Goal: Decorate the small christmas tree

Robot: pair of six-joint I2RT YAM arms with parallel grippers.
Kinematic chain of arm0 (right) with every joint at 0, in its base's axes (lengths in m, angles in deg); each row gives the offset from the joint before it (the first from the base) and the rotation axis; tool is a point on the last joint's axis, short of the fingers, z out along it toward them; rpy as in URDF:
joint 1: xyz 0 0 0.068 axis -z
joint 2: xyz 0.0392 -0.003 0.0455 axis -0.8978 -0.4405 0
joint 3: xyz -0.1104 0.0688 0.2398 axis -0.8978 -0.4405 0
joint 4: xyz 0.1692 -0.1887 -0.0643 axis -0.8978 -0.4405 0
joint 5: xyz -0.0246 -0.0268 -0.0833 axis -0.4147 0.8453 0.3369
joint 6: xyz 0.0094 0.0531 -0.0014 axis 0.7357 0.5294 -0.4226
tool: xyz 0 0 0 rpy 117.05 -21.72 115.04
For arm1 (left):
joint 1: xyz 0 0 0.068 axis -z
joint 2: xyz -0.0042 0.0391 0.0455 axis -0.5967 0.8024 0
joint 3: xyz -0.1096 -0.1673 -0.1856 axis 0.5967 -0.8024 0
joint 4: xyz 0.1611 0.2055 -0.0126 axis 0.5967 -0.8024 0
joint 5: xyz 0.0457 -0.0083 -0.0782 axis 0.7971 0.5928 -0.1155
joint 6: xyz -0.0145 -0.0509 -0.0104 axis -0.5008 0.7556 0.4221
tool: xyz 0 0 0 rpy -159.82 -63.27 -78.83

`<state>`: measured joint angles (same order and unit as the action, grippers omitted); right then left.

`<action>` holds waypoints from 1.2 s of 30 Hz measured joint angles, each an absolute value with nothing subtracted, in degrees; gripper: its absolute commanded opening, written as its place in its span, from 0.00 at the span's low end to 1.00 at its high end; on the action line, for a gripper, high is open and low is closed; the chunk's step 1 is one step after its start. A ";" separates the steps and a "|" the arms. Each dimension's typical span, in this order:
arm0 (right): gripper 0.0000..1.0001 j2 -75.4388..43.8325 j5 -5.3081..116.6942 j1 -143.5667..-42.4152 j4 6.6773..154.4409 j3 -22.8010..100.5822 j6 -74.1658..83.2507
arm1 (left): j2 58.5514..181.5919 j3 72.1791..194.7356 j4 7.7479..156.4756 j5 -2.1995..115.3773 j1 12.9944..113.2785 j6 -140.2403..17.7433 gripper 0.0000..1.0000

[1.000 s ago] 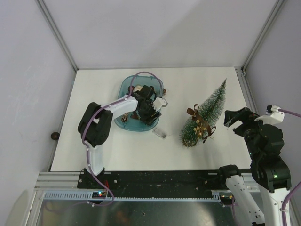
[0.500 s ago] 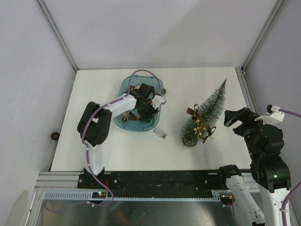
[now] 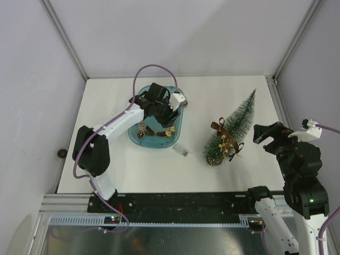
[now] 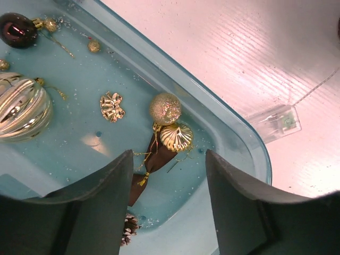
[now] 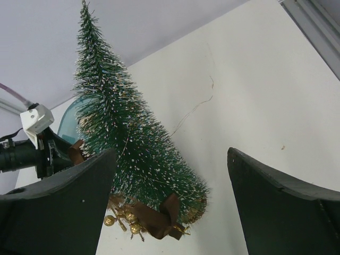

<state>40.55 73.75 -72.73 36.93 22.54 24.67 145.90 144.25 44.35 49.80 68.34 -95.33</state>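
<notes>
The small christmas tree (image 3: 234, 127) stands upright on the white table, with a brown ribbon and gold beads (image 3: 226, 142) on it. It also shows in the right wrist view (image 5: 127, 143). My left gripper (image 3: 166, 114) is open and empty, hovering over the teal tray (image 3: 178, 130). In the left wrist view its fingers (image 4: 101, 207) frame a brown ribbon with a gold shell (image 4: 175, 137), a glitter gold ball (image 4: 165, 108), a small gold bow (image 4: 112, 106) and a pinecone (image 4: 127, 228). My right gripper (image 3: 265, 135) is open and empty, right of the tree.
The tray (image 4: 239, 138) also holds a ribbed gold bauble (image 4: 21, 109) and a dark brown bauble (image 4: 17, 30). A small clear plastic box (image 3: 181, 151) lies on the table in front of the tray, with a thin wire (image 4: 319, 87). Metal frame posts stand at the table's back corners.
My left arm has stretched out and its gripper has moved up and back over the tray's middle. The right arm and the tree have not moved.
</notes>
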 measured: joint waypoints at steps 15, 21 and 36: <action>0.90 40.55 73.36 -72.73 37.17 22.50 24.64 | 158.70 145.25 43.82 49.93 67.75 -94.83 0.86; 0.90 40.52 73.36 -72.73 37.32 22.50 24.64 | 159.49 145.51 43.85 50.13 67.25 -95.05 0.72; 0.90 40.52 73.38 -72.73 37.34 22.50 24.64 | 159.86 145.51 43.85 49.12 67.25 -95.26 0.51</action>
